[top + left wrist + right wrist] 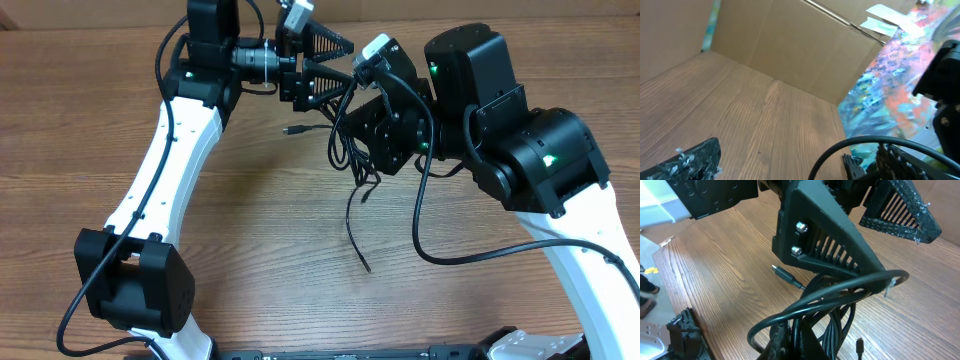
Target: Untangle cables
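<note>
A tangle of thin black cables (352,150) hangs from my right gripper (347,128), which is shut on the bundle (832,325); its fingers (790,345) pinch it at the bottom of the right wrist view. Loose strands hang down above the table to an end (365,268). One plug (290,130) hangs above the wood, also seen as a plug (785,275). My left gripper (348,58) is open just left of the bundle. One cable loop (860,282) curves over its lower finger (835,250) near the tip. That loop (840,147) arcs beside the right finger (900,165).
A brown cardboard wall (790,45) stands at the back of the wooden table (260,230). A paint-spattered sheet (890,85) leans on the right in the left wrist view. Both white arms (150,190) flank the middle, with thicker black wires fixed along them.
</note>
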